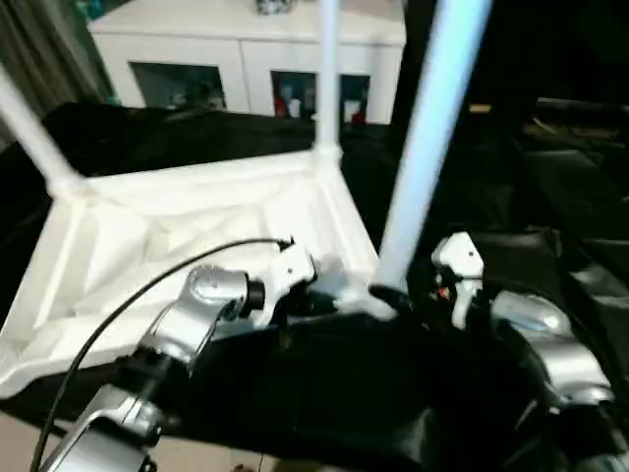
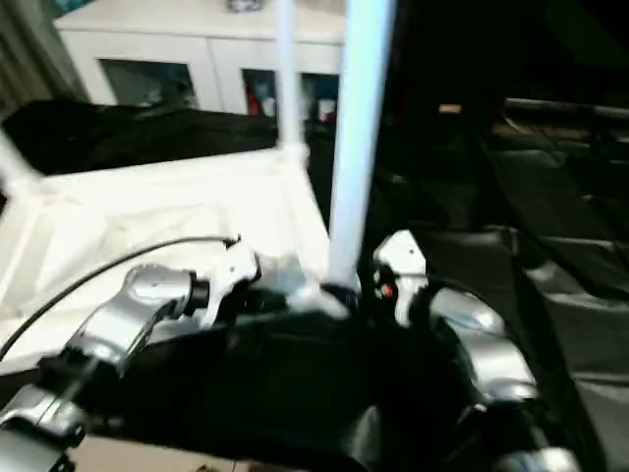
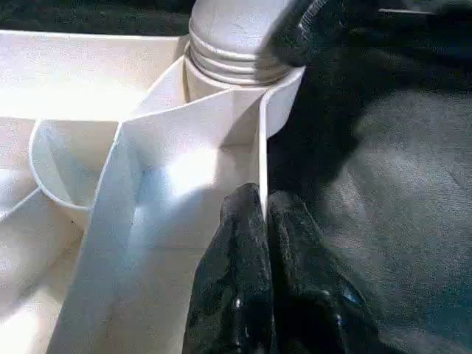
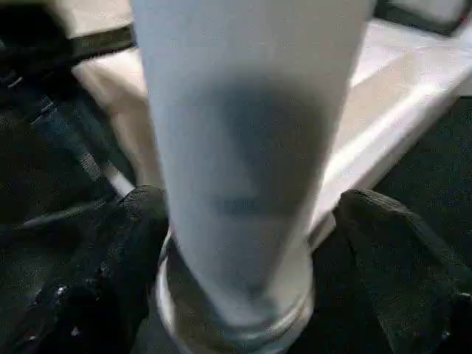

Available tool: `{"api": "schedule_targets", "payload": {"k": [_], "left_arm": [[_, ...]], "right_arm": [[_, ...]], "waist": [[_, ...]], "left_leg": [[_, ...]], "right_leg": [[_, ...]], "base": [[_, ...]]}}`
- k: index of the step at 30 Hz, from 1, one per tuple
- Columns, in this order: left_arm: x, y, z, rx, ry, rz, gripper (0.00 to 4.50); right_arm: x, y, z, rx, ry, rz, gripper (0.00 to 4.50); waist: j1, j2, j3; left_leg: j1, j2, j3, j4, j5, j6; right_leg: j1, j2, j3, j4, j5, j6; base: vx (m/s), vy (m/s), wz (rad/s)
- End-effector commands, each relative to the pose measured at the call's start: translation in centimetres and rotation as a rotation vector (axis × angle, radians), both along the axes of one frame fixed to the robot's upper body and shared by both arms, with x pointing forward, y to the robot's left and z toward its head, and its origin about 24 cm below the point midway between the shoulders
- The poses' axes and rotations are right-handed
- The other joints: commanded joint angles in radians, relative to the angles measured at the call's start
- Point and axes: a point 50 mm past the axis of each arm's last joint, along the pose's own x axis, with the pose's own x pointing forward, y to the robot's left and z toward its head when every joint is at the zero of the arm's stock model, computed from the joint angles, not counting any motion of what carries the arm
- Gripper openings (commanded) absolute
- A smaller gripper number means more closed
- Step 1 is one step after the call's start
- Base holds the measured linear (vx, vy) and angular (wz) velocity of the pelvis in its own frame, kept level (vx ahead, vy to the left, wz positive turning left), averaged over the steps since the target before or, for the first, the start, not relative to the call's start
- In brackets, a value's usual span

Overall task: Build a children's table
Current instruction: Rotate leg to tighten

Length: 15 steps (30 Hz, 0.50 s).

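Note:
The white tabletop lies upside down on black cloth, ribbed underside up. Three white legs stand in its corner sockets: one at the far left, one at the far corner and one at the near right corner. My left gripper is shut on the thin rim wall of the tabletop, right beside the near right socket. My right gripper stands open around the base of the near right leg, a finger on each side; this one is apart from the tube.
A white cabinet with glass doors stands behind the table. Black cloth covers the work surface and falls in folds to the right. A black cable runs along my left forearm over the tabletop.

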Motion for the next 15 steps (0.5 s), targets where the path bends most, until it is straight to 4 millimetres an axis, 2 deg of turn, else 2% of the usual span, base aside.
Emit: {"api": "schedule_targets", "payload": {"k": [1, 9, 14, 15], "left_arm": [[-0.27, -1.11, 1.7, -0.097, -0.031, -0.079, 0.0], [-0.32, -0.94, 1.79, -0.082, -0.032, -0.088, 0.0], [-0.38, -0.82, 1.8, -0.075, -0.029, -0.09, 0.0], [-0.39, -0.81, 1.8, -0.074, -0.028, -0.09, 0.0]], "right_arm": [[-0.67, 0.42, 0.23, 0.001, 0.02, 0.079, 3.93], [-0.81, 0.5, -0.26, -0.043, 0.025, 0.108, 3.93], [-0.73, 0.55, -0.06, -0.031, 0.028, 0.105, 3.93], [-0.75, 0.55, -0.06, -0.031, 0.03, 0.107, 3.76]], "waist": [[-0.002, -0.017, -0.057], [0.001, -0.019, -0.059], [0.002, -0.017, -0.06], [0.001, -0.018, -0.061]], "left_leg": [[0.009, 0.034, -0.007, -0.069, -0.194, 0.073], [0.007, 0.032, -0.007, -0.066, -0.176, 0.073], [0.006, 0.031, -0.007, -0.064, -0.16, 0.079], [0.006, 0.031, -0.007, -0.063, -0.158, 0.08]], "right_leg": [[0.048, -0.042, 0.033, -0.075, -0.17, -0.237], [0.049, -0.041, 0.032, -0.072, -0.153, -0.237], [0.051, -0.041, 0.032, -0.069, -0.127, -0.243], [0.051, -0.041, 0.031, -0.069, -0.124, -0.243]], "base": [[0.0, 0.0, 0.0], [0.0, 0.0, 0.0], [0.0, 0.0, 0.0], [0.0, 0.0, 0.0]]}}
